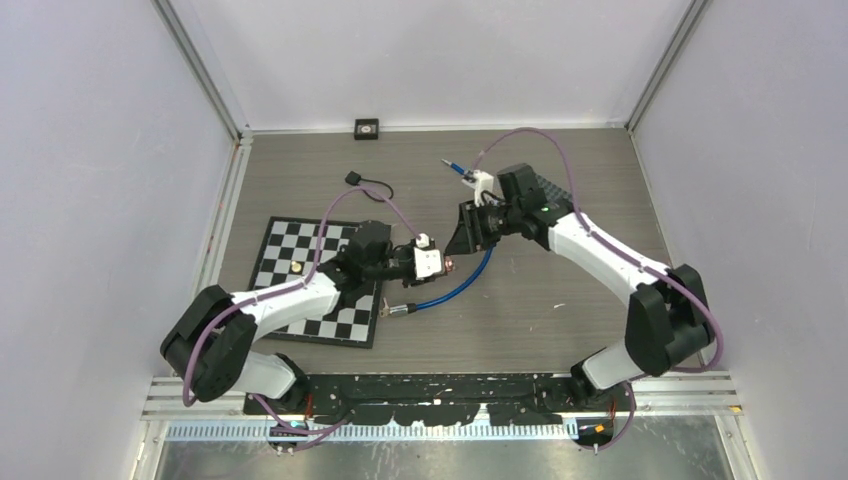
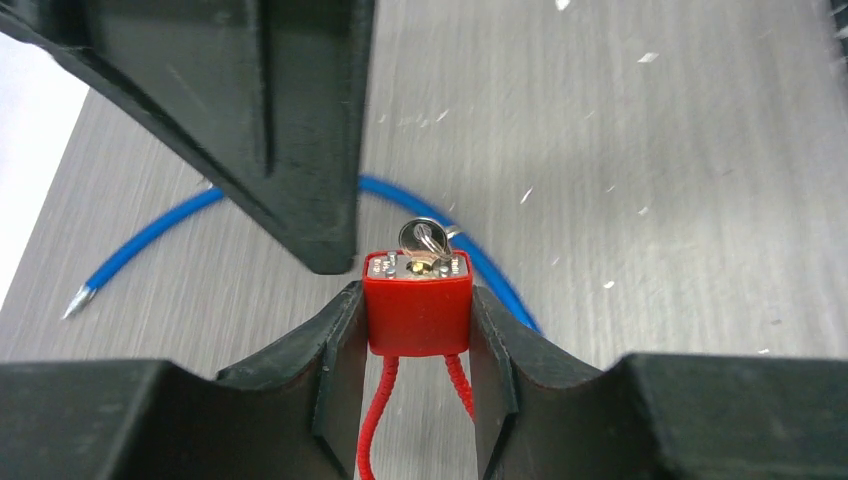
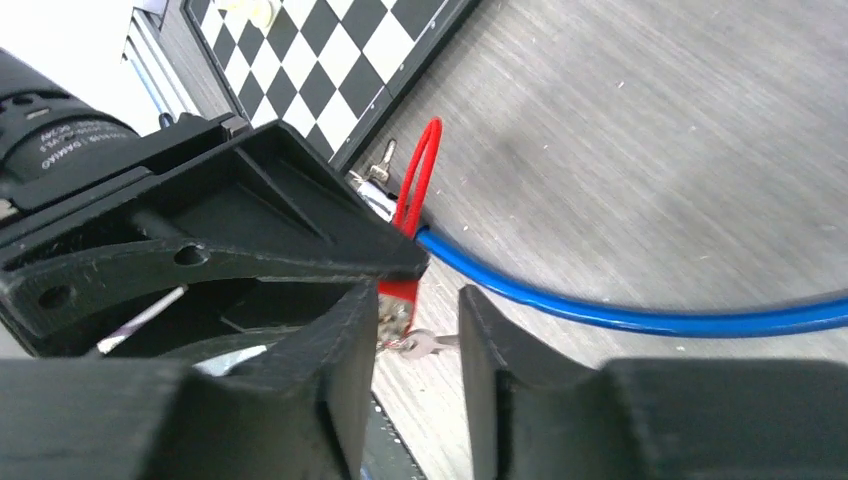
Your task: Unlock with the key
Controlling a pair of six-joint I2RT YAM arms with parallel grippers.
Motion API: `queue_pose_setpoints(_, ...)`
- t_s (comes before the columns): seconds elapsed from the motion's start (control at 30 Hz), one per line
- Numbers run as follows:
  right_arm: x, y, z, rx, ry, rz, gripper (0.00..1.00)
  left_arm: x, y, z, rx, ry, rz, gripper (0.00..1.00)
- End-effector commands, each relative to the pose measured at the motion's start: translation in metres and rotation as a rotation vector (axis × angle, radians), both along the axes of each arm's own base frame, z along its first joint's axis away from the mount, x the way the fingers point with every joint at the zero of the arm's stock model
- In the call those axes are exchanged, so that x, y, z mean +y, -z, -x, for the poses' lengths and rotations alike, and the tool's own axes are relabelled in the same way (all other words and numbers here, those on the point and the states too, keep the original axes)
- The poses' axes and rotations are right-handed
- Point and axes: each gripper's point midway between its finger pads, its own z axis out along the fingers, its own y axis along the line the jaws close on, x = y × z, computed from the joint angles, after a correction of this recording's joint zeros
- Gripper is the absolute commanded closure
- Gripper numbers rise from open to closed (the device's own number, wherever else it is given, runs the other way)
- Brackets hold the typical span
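1. Padlock (image 2: 418, 312): small red block with rounded corners and a silvery top face with a brass keyway. The shackle is a thin red cable loop (image 2: 378, 410) coming out of the opposite end.
2. Key (image 2: 424, 238): small, silver metal, round bow, seated in the keyway.
3. Left gripper (image 2: 418, 298): matte black moulded fingers clenched on the padlock's two flat sides. It holds the padlock mid-table, just right of the chessboard (image 1: 310, 282), over the bend of the blue cable (image 1: 452, 290).
4. Right gripper (image 3: 418, 297): jaws parted, with the key bow in the gap. No pinch on the key is visible, so it reads as released.
5. Table (image 1: 560, 270): grey wood-grain laminate, scuffed with white flecks.
6. Blue cable: glossy and curved, with metal ends.
7. Chessboard: flat, black and white squares, with one small pale piece (image 1: 297, 268) on it.
8. Crowding: in the left wrist view, one right finger (image 2: 300, 130) looms just left of the key. The two grippers are nearly nose to nose.
9. Further off: a small black box (image 1: 367, 128) at the back wall and a black plug with lead (image 1: 356, 178).
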Motion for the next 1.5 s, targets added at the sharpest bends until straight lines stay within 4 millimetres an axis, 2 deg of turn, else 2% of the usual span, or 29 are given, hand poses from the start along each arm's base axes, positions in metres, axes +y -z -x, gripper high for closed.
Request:
queue_pose_setpoints(0.0,-0.02,-0.051,0.001,-0.212,-0.067,-0.056,0.56,-0.015,-0.048,0.028,0.079,0.2,0.078,1.0)
queue_pose_setpoints(0.1,-0.035,-0.064,0.016,-0.324,-0.136,-0.035,0.55,-0.016,-0.048,0.046,0.187,0.291,0.029,1.0)
queue_pose_setpoints(0.27,-0.048,-0.084,0.056,-0.485,-0.343,-0.023,0.57,-0.016,-0.05,0.065,0.293,0.381,0.013,1.0)
queue_pose_setpoints(0.37,-0.055,-0.089,0.071,-0.563,-0.431,0.006,0.58,-0.016,-0.053,0.074,0.35,0.429,0.013,1.0)
queue_pose_setpoints(0.47,-0.054,-0.09,0.085,-0.636,-0.499,0.041,0.56,-0.015,-0.054,0.081,0.39,0.468,0.006,1.0)
queue_pose_setpoints(0.67,-0.043,-0.08,0.101,-0.768,-0.605,0.095,0.49,-0.014,-0.055,0.09,0.448,0.52,0.002,1.0)
queue_pose_setpoints(0.83,-0.031,-0.071,0.109,-0.794,-0.678,0.108,0.45,-0.014,-0.056,0.095,0.486,0.554,0.011,1.0)
queue_pose_setpoints(0.97,-0.023,-0.065,0.106,-0.85,-0.718,0.163,0.45,-0.014,-0.057,0.098,0.505,0.572,0.016,1.0)
queue_pose_setpoints(1.23,-0.005,-0.059,0.107,-0.865,-0.779,0.187,0.47,-0.014,-0.053,0.097,0.514,0.568,0.01,1.0)
queue_pose_setpoints(1.47,0.002,-0.056,0.107,-0.859,-0.773,0.191,0.51,-0.015,-0.05,0.097,0.525,0.571,0.008,1.0)
